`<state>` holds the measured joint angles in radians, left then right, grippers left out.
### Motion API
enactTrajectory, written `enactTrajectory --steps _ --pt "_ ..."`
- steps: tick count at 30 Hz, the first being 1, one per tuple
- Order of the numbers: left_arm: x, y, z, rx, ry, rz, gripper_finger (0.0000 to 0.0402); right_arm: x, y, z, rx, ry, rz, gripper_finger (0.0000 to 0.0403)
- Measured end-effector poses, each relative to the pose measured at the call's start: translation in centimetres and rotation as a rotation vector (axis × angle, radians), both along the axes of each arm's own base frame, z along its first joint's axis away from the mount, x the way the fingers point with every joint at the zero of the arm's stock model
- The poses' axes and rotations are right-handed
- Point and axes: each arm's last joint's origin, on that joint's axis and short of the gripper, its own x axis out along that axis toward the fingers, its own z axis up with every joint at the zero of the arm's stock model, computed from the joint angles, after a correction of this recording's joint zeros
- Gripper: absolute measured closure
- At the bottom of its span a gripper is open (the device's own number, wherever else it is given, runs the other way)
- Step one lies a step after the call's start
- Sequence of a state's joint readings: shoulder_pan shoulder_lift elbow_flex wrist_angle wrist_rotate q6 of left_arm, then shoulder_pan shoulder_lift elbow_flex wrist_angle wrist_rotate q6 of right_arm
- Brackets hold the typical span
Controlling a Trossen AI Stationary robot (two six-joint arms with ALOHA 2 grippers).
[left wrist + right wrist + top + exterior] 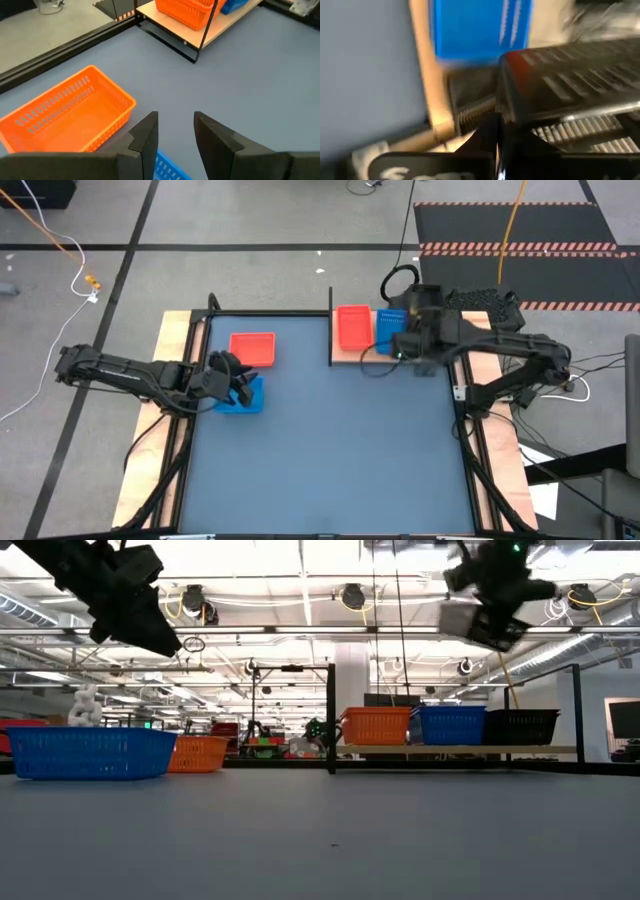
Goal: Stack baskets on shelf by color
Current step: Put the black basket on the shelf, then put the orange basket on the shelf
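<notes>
From above, we see the left tool (237,385) over a blue basket (240,397) on the left of the blue surface (330,460), with a red basket (252,347) just behind it. The wooden shelf (345,356) at the far edge carries a second red basket (352,326) and a second blue basket (390,328) side by side; the right tool (408,345) hangs over the shelf by that blue one.

At table height, we see a black basket (520,726) on the shelf too, right of the blue one, and both tools raised above the baskets.

In the left wrist view, its fingers (147,137) stand spread, nothing between them, above the blue basket's rim.

In the right wrist view, we cannot tell how that tool stands; the black basket fills the right part of the view.
</notes>
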<state>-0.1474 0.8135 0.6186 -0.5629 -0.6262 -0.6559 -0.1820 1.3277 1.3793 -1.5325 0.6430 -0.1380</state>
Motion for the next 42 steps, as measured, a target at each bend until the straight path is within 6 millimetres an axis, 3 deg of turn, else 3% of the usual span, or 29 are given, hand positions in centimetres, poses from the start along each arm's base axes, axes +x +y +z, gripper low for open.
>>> enactTrajectory --steps 6,13,25,42 --pt "0.1 0.0 -0.2 0.020 0.030 -0.015 0.0275 -1.8 -4.0 -2.9 0.191 0.171 -0.011 0.0402" --pt "0.0 0.0 -0.3 0.029 0.049 -0.021 0.0275 -3.4 -6.7 -6.5 0.294 0.243 0.005 0.0402" --pt "0.0 0.0 -0.3 0.031 0.048 -0.023 0.0275 -4.4 -7.7 -8.2 0.304 0.235 -0.056 0.0394" --pt "0.0 0.0 -0.3 0.022 0.042 -0.015 0.0275 -3.9 -7.8 -8.2 0.265 0.177 -0.092 0.0292"
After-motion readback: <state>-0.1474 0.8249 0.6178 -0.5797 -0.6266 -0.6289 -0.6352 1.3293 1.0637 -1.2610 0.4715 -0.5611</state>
